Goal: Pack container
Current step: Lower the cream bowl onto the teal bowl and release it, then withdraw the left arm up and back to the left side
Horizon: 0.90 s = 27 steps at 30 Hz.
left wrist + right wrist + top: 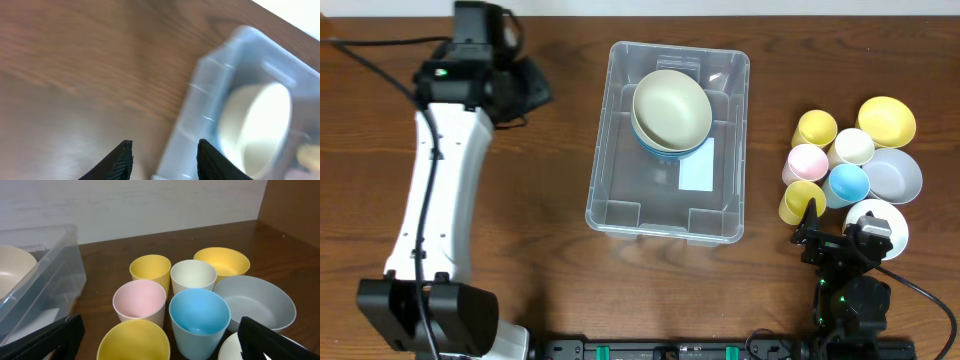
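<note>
I count one clear plastic container [610, 120] on the counter [550, 300]. In it I make out a stack of at least two bowls: one cream bowl [672, 108] over one light blue bowl [653, 147]. I count five cups: far yellow cup [815, 128], near yellow cup [799, 201], pink cup [807, 162], cream cup [854, 146] and blue cup [848, 183]. I count three loose bowls: yellow bowl [886, 120], grey bowl [897, 176] and white bowl [888, 213].
</note>
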{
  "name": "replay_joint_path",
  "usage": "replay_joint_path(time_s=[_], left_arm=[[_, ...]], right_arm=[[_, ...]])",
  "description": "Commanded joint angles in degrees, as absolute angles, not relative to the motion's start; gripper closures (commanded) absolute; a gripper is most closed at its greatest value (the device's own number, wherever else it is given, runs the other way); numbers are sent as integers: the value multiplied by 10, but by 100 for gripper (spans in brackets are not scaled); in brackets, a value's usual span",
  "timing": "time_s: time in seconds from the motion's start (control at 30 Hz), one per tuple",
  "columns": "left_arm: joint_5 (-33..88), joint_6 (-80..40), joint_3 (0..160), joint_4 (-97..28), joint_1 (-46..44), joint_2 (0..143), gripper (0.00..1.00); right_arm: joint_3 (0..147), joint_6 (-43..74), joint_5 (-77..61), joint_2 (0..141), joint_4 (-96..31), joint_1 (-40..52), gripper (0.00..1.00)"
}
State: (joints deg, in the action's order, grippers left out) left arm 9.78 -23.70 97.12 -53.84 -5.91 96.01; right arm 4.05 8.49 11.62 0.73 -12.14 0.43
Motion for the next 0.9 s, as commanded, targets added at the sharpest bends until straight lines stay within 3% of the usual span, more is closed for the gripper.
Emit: replay_joint_path(time_s=[0.0, 0.17, 0.33, 0.67, 0.73, 0.83, 0.87], left_arm=[[116, -226, 974, -527, -111, 966, 58], [26, -228, 973, -507, -198, 1000, 57], [22, -230, 972, -487, -249, 1054, 56], [18, -230, 972, -435, -267, 1147, 57], [18, -230, 972, -435, -267, 1151, 66], [19, -230, 972, -436, -267, 1149, 90], [19, -230, 972, -436, -267, 1149, 91]], right_arm=[[39, 81, 120, 6, -123, -1, 1], [39, 81, 120, 6, -123, -1, 1], [39, 81, 120, 6, -123, -1, 1], [39, 81, 120, 6, -123, -1, 1], [39, 81, 120, 6, -123, -1, 1], [39, 81, 120, 6, -123, -1, 1], [39, 81, 120, 6, -123, -1, 1]])
